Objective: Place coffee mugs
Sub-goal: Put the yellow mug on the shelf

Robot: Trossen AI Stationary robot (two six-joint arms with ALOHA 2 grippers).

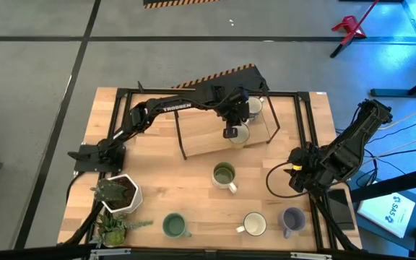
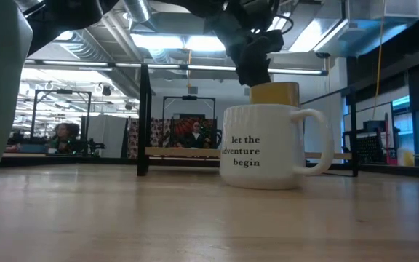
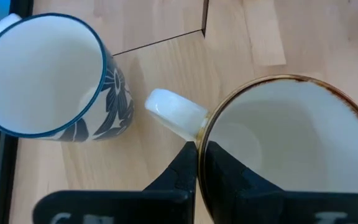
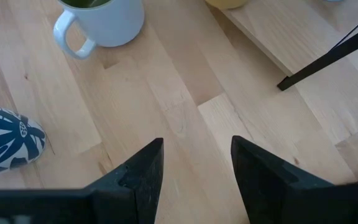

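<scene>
My left gripper (image 1: pixel 230 131) reaches over the raised wooden shelf (image 1: pixel 201 141) and is shut on a cream mug (image 3: pixel 291 143) with a brown rim. A white mug with a blue pattern (image 3: pixel 42 74) stands on the shelf right beside it. On the table stand an olive-lined mug (image 1: pixel 224 175), a teal-green mug (image 1: pixel 173 225), a white mug (image 1: pixel 255 224) and a lavender mug (image 1: pixel 292 220). My right gripper (image 4: pixel 197 155) is open and hovers over bare table at the right side (image 1: pixel 295 173). My left gripper holds the cream mug by its rim (image 3: pixel 200 138), right beside the handle (image 3: pixel 173 115). One finger (image 3: pixel 229 177) is inside the mug and the other (image 3: pixel 182 171) outside. The fingers come from above. The mug stays upright; whether its base rests on the shelf cannot be told.
The shelf sits inside a black metal frame (image 1: pixel 295 115) with thin legs. A white hexagonal plant pot (image 1: pixel 121 193) and a second plant (image 1: pixel 110 230) stand at the near left corner. A phone (image 1: pixel 340 209) lies near the right edge. People sit in the room behind (image 2: pixel 195 135).
</scene>
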